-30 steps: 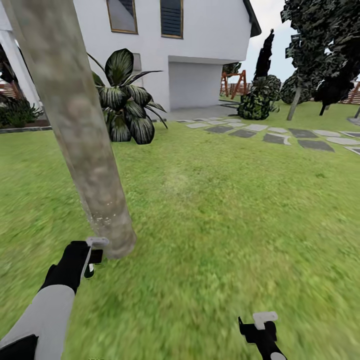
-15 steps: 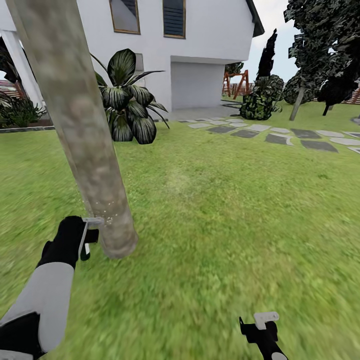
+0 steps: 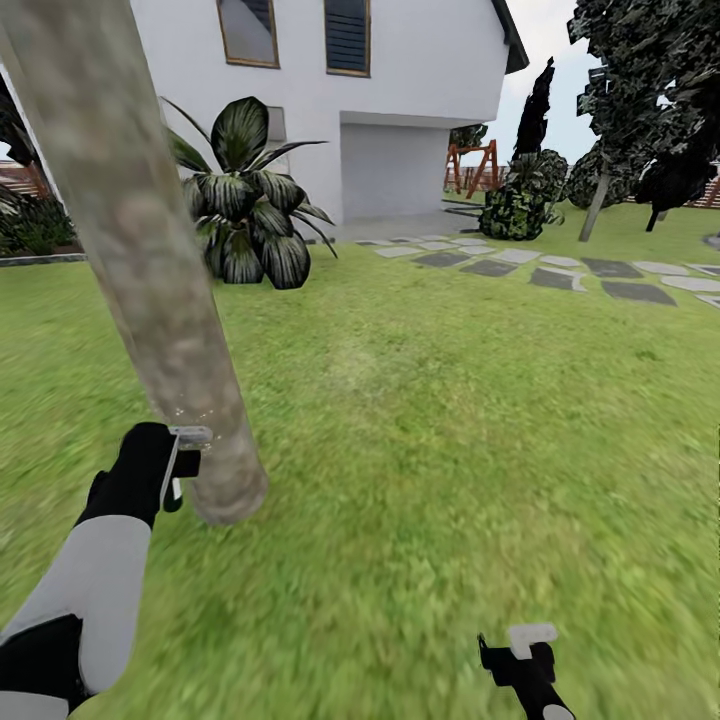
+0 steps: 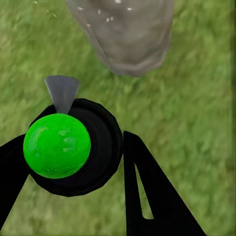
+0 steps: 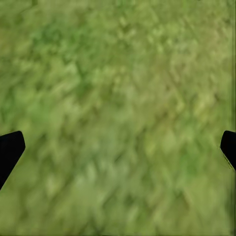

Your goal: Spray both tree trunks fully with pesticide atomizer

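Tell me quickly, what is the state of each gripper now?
Left gripper: shut on the pesticide atomizer, beside the tree trunk.
Right gripper: open, holding nothing, above grass.

1. The tree trunk [image 3: 150, 250], a thick leaning column, stands immediately in front of the left gripper [image 3: 180, 470]; its base [image 4: 125, 39] blocks any forward passage there.
2. The pesticide atomizer [image 4: 73, 147] fills the space between the left gripper's fingers, its nozzle toward the trunk.
3. Open lawn [image 3: 450, 450] lies right of the trunk, unobstructed out to the stepping stones [image 3: 560, 272].
4. The right gripper [image 3: 525, 655] hangs over bare grass [image 5: 118, 118], fingertips at the right wrist view's edges, nothing between them.
5. A broad-leaved plant [image 3: 250, 215] and the house wall [image 3: 420, 100] stand well behind the trunk.
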Tool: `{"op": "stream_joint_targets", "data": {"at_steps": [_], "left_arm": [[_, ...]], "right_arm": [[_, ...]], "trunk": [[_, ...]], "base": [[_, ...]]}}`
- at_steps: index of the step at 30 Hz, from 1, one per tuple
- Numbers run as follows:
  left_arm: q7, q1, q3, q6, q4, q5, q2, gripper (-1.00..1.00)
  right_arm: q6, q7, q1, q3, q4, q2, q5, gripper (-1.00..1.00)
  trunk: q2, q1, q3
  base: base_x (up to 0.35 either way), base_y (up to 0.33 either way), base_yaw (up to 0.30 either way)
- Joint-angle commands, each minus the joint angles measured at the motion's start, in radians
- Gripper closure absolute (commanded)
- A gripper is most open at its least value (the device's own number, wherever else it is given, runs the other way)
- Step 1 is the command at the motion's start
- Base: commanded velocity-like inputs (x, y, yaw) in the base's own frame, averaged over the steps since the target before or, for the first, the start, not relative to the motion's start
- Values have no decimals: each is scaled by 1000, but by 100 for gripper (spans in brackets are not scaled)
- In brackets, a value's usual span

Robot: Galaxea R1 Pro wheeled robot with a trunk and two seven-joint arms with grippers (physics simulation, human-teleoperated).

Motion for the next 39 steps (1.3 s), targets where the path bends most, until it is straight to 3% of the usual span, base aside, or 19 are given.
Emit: {"op": "stream_joint_targets", "data": {"at_steps": [1, 25, 39], "left_arm": [[-10, -1, -4, 8, -2, -12, 0, 100], [-10, 1, -7, 15, 0, -6, -14, 100], [-10, 1, -6, 15, 0, -6, -16, 100]], "right_arm": [[-3, -3, -1, -7, 1, 1, 11, -100], [-3, -3, -1, -7, 1, 1, 11, -100], [-3, -3, -1, -7, 1, 1, 11, -100]], "trunk": [[0, 0, -1], [0, 0, -1], [0, 0, -1]], "base": [[50, -259, 0], [70, -272, 241], [140, -244, 16]]}}
